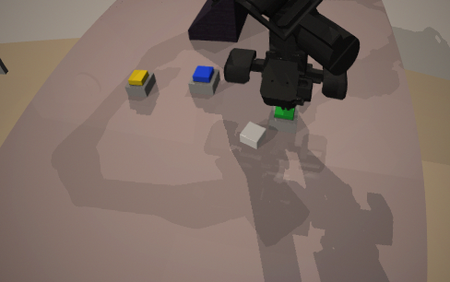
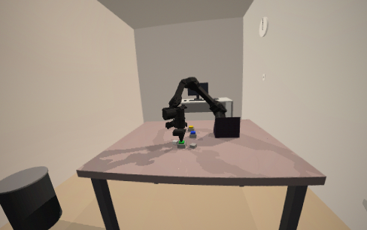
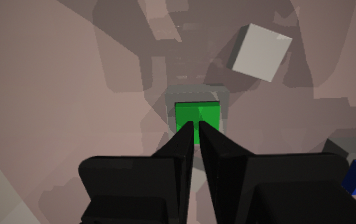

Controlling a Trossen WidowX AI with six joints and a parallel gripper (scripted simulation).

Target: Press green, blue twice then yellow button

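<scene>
The green button [image 1: 284, 114] [image 2: 182, 143] [image 3: 197, 112] sits on a grey base. My gripper [image 1: 286, 109] [image 2: 181, 140] [image 3: 195, 126] is shut and empty, pointing down with its fingertips together at the green cap. Whether they touch it or the cap is pushed in, I cannot tell. The blue button [image 1: 203, 74] [image 2: 193, 132] is up on its base, left of the gripper in the top view; its edge shows at the right of the wrist view [image 3: 351, 179]. The yellow button [image 1: 138, 77] [image 2: 191, 127] is up, farther left.
A white block [image 1: 253, 135] [image 2: 175, 141] [image 3: 262, 52] lies close beside the green button. A grey block [image 2: 192, 145] lies on its other side, hidden behind the gripper in the top view. A dark box [image 1: 214, 29] [image 2: 226, 128] stands by the arm's base.
</scene>
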